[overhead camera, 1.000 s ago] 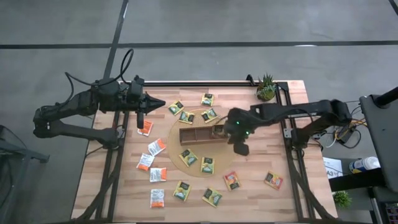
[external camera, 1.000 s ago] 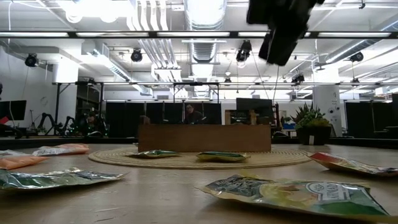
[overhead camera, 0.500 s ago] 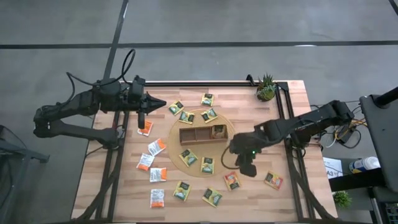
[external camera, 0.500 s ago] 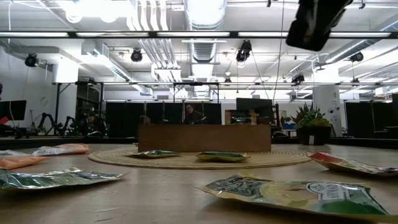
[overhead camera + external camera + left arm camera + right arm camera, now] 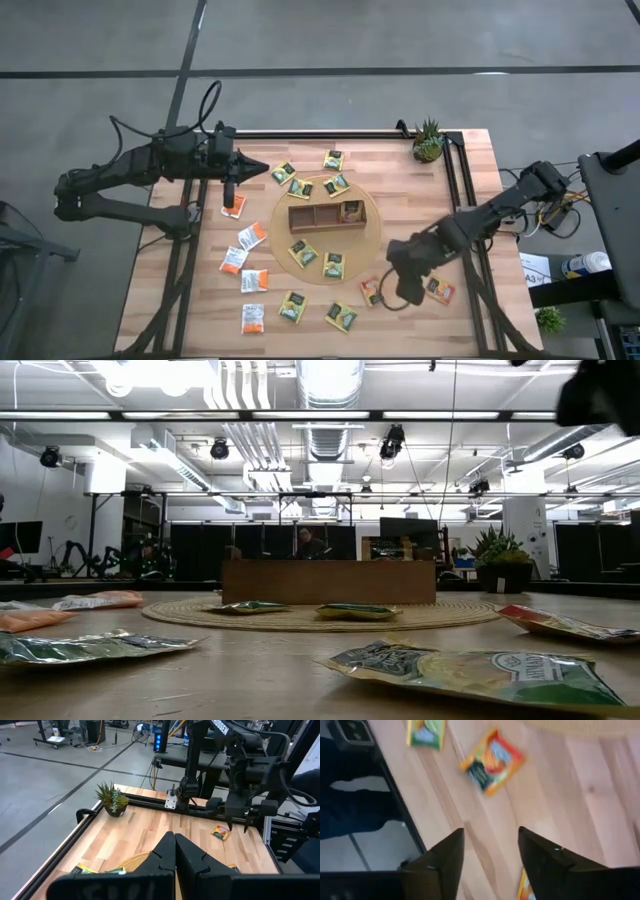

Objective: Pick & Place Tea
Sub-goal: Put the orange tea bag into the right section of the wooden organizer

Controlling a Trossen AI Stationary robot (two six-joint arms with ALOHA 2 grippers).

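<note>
The right gripper [image 5: 392, 296], fingers [image 5: 445, 860] wide apart and holding nothing, hangs near an orange-red tea sachet [image 5: 373, 291], past the wooden tray [image 5: 325, 217]. The left gripper [image 5: 262, 166] waits shut.

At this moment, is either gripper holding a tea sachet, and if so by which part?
Nothing is held. The right gripper is open above bare table near an orange-red sachet, with nothing between its fingers. The left gripper is shut and empty, waiting at the table's far left.
</note>
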